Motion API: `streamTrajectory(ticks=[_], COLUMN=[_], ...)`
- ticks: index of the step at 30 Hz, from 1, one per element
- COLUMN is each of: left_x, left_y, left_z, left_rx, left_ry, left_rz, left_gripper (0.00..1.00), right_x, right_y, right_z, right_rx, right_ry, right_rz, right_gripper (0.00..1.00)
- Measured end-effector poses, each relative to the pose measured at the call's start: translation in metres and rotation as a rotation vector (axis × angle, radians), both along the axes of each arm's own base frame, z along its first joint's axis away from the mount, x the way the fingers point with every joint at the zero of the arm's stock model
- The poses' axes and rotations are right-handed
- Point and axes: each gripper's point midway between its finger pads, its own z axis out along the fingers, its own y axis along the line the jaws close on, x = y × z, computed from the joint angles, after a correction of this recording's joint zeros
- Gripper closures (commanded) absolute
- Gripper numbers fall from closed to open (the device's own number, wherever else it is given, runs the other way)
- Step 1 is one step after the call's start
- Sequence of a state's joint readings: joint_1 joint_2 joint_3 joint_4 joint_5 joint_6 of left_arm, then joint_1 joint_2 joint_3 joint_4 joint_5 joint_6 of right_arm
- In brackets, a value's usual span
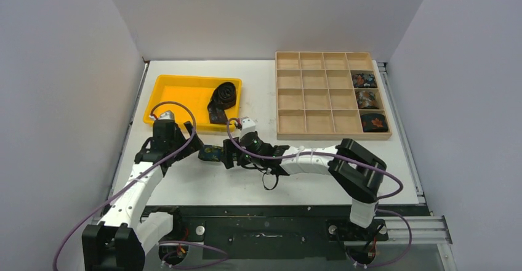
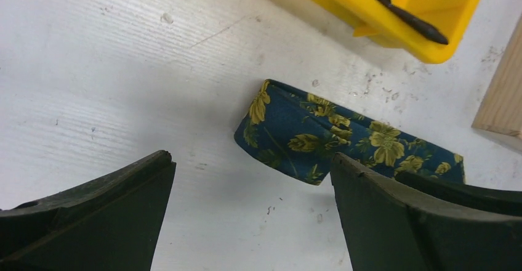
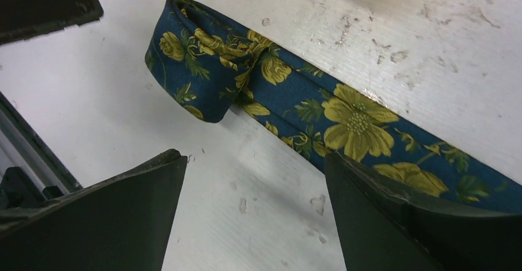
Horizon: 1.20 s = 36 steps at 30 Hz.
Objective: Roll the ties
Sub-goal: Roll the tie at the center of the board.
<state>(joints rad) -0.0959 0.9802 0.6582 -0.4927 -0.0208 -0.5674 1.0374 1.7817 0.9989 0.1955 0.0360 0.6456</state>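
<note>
A navy tie with yellow flowers (image 1: 212, 153) lies flat on the white table between my two grippers, its end folded over; it also shows in the left wrist view (image 2: 320, 135) and the right wrist view (image 3: 289, 105). My left gripper (image 1: 192, 144) is open and empty at the tie's left end (image 2: 249, 166). My right gripper (image 1: 229, 155) is open and empty beside the strip (image 3: 255, 163). A dark tie (image 1: 221, 100), partly coiled, lies in the yellow tray (image 1: 178, 95). Three rolled ties (image 1: 368, 100) sit in the right column of the wooden box.
The wooden compartment box (image 1: 314, 92) stands at the back right. The yellow tray's corner (image 2: 425, 43) shows in the left wrist view, with the box's edge (image 2: 501, 98) beside it. Purple cables loop over both arms.
</note>
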Motion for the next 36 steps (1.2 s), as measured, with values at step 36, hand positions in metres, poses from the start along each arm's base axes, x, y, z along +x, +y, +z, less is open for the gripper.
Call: streamTrajectory(ticks=[36], left_x=[0.019], left_y=[-0.014], left_z=[-0.038], left_rx=[-0.017], left_ry=[-0.023], left_rz=[-0.113], left_gripper=[0.14], right_x=[0.037], right_y=[0.036], right_z=[-0.034], right_rx=[-0.033], right_ry=[0.043], right_rz=[-0.009], right_gripper=[0.23])
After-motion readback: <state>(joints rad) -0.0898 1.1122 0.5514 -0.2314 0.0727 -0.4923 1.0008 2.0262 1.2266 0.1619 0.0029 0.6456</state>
